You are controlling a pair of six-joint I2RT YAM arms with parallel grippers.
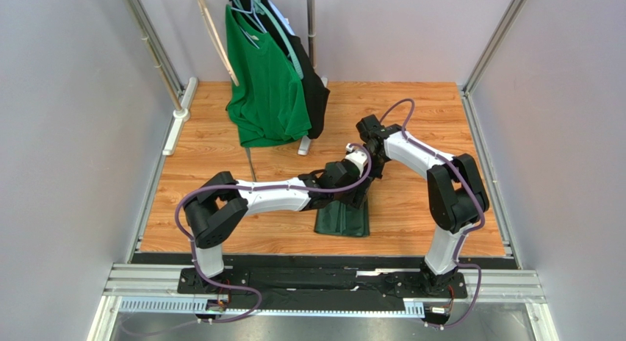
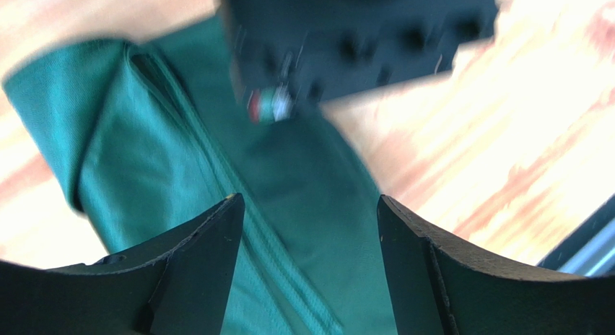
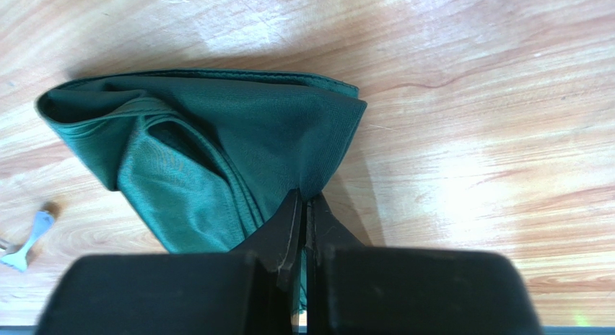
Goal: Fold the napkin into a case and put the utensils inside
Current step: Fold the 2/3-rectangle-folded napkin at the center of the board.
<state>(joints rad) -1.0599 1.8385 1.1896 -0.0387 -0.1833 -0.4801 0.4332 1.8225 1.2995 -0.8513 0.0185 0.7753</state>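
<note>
We have the napkin (image 3: 216, 140) partly folded on the table (image 1: 411, 120), its edge pinched in our right gripper (image 3: 304, 205), left gripper (image 2: 309, 201) gaping above; the case is unfinished, a utensil (image 3: 25, 245) lying outside.

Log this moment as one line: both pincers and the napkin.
left pincer: open over napkin | right pincer: shut on napkin edge | napkin: loosely folded on table | utensil: on table, apart from napkin
</note>
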